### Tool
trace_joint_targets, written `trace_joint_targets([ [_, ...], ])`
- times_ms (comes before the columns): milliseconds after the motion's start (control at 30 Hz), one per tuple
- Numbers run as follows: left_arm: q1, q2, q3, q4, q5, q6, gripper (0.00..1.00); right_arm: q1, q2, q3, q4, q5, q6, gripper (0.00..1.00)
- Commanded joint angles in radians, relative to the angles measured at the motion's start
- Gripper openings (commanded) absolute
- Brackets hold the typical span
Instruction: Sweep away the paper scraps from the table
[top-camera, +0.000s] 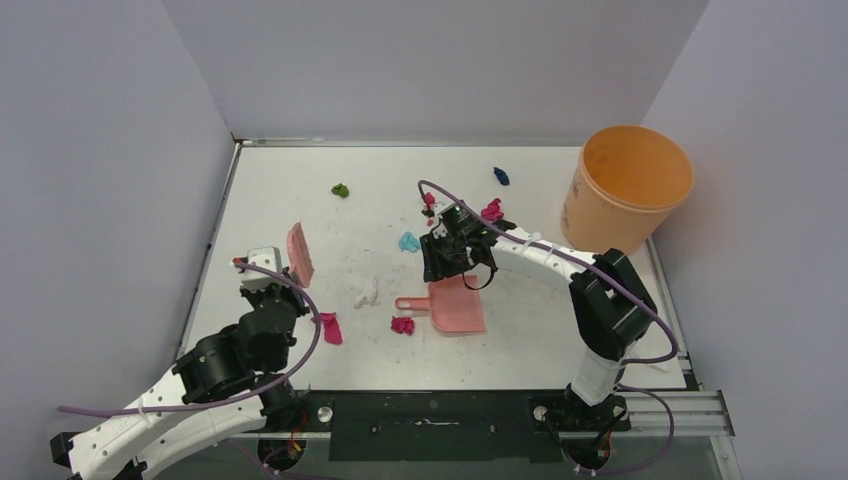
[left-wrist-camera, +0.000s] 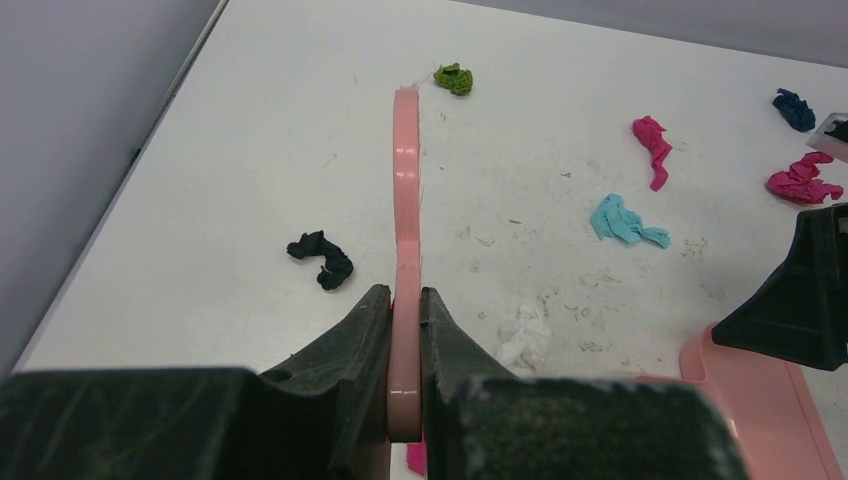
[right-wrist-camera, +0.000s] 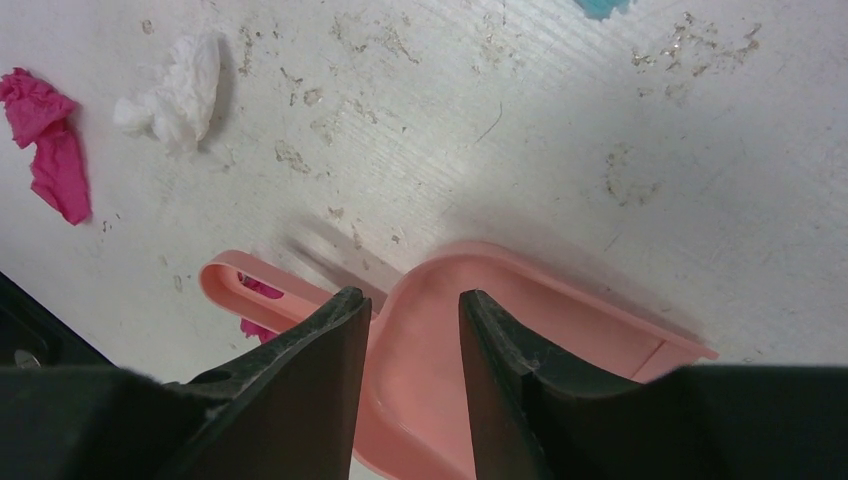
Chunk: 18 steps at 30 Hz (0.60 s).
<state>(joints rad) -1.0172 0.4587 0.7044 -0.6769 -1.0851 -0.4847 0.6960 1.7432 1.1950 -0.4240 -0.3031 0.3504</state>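
Evidently the tool-fetching step is in hand and no sweeping has begun: the scraps (top-camera: 408, 242) lie scattered over the table (top-camera: 280, 170), and none sits in the dustpan (top-camera: 455, 308). On its side, the left gripper (left-wrist-camera: 404, 296) is clamped tight on the handle of the brush (left-wrist-camera: 405, 180), which stands on edge and points away toward the green scrap (left-wrist-camera: 455, 78). Over the spot where the dustpan's handle meets its pan hangs the right gripper (right-wrist-camera: 412, 298), its fingers parted with a clear gap and nothing pinched; whether they touch the plastic I cannot tell. By my judgement, the next move calls for those fingers to settle either side of the handle's neck and close firmly, because the dustpan lies flat and thin and may slide under a loose pinch. After that, the pan's lip must sit flush on the table beside a scrap while the brush pushes it in. One magenta scrap (top-camera: 403, 325) lies against the handle and could be nudged or caught in the grip. Counted, there are one brush, one dustpan and one orange bucket (top-camera: 590, 220) at the far right corner. I make it nine scraps: four magenta, one cyan, one green, one dark blue, one white, and a near-black scrap (left-wrist-camera: 322, 260) that only the left wrist view shows, just left of the brush.
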Motion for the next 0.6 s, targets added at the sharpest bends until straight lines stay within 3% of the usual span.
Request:
trace_joint_targets([
  [0,0.006,-0.026,0.000,0.064,-0.016,0.021,0.00,0.020,0.024,0.008,0.023,0.018,0.045,0.39],
  [233,0.007,-0.013,-0.008,0.083,-0.003,0.035,0.00,0.037,0.083,0.025,0.019,0.037,0.039,0.38],
  [567,0.007,-0.042,-0.011,0.091,0.035,0.048,0.00,0.039,0.049,0.037,0.009,0.056,-0.154,0.13],
])
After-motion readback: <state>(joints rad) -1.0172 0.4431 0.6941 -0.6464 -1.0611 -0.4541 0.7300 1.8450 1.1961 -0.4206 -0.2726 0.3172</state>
